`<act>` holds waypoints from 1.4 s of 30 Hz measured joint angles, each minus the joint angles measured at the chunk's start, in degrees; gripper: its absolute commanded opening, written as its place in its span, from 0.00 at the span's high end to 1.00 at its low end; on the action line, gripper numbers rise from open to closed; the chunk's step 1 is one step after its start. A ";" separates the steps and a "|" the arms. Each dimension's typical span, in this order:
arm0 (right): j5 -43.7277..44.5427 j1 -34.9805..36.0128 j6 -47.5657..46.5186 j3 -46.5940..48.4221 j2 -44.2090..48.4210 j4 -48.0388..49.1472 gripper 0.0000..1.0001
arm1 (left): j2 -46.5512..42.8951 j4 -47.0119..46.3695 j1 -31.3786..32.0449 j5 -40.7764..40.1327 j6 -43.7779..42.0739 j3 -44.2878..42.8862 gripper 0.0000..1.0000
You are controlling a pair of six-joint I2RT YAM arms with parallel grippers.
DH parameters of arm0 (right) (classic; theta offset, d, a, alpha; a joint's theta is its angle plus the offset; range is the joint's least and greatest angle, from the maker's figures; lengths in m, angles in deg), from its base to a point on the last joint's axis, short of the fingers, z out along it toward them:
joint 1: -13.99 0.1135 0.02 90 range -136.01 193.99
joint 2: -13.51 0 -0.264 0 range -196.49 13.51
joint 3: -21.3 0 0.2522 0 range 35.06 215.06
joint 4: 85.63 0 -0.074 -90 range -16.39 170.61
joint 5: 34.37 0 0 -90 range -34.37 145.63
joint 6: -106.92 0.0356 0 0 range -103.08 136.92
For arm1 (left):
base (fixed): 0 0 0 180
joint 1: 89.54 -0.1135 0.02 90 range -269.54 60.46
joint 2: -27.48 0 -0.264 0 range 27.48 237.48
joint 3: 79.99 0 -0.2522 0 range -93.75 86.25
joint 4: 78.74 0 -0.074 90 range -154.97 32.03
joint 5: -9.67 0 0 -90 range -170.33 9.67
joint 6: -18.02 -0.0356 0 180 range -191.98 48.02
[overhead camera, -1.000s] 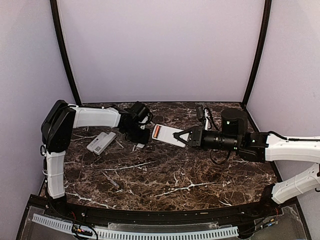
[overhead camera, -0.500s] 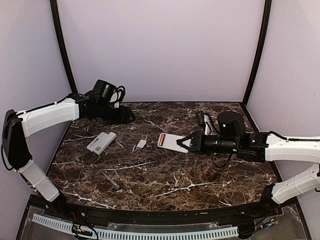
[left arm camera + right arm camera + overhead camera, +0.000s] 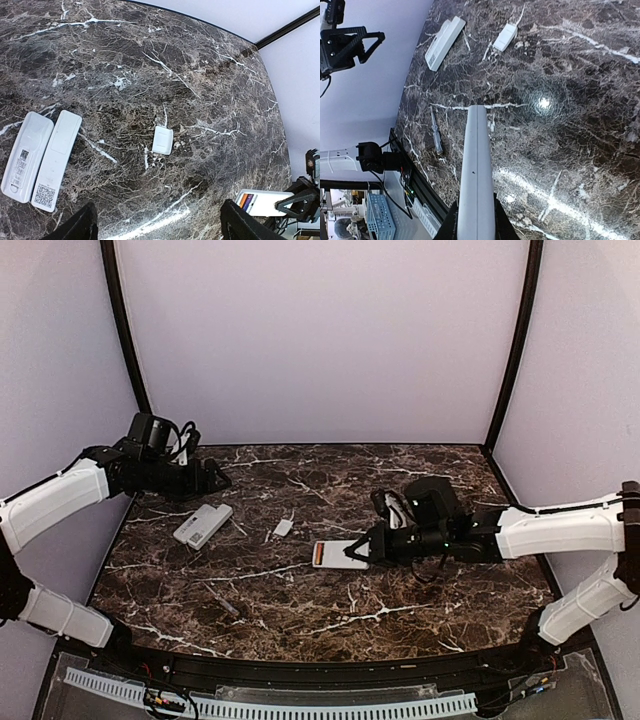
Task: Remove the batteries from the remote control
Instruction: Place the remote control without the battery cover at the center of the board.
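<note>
Jaws of the left gripper [image 3: 159,222] stand spread wide with nothing between them, hovering over the marble table [image 3: 210,75]. Ahead of them lies a small white cover [image 3: 162,140], and off to one side, lower down, two white remotes [image 3: 40,160] lie side by side and touching. Jaws of the right gripper [image 3: 476,220] pinch one end of the remote control [image 3: 476,165], which juts straight out from them. At its far end, away from those fingers, the open bay shows the batteries [image 3: 246,200], orange and bluish, seated inside. A thin tool [image 3: 436,131] lies ahead of the right jaws, towards the arm bases, well apart from the remote control
</note>
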 measured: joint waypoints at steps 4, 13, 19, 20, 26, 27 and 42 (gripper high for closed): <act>-4.07 -0.04 -0.76 1.33 -4.15 -0.04 1.00 | -2.19 0.57 -2.12 1.27 0.31 1.77 0.16; -13.31 -0.11 -1.20 5.25 -13.57 0.09 1.00 | -6.51 1.53 -3.04 0.76 1.01 5.81 0.16; -18.01 -0.26 -1.36 7.91 -17.88 0.87 1.00 | -9.49 1.86 -3.04 -1.16 2.14 8.07 0.16; -18.64 -0.26 -1.33 8.26 -18.51 1.16 1.00 | -9.70 1.97 -3.04 -1.38 2.23 8.24 0.16; -21.05 -0.31 -1.18 9.66 -21.88 1.46 0.98 | -10.14 2.51 -3.04 -1.64 2.69 9.75 0.16; -21.24 -0.31 -1.09 9.79 -22.43 1.46 0.97 | -10.14 2.69 -3.04 -1.64 2.78 9.97 0.16; -21.14 -1.03 -0.76 9.86 -23.78 0.63 0.67 | -10.16 2.82 -3.04 -1.40 3.80 12.00 0.16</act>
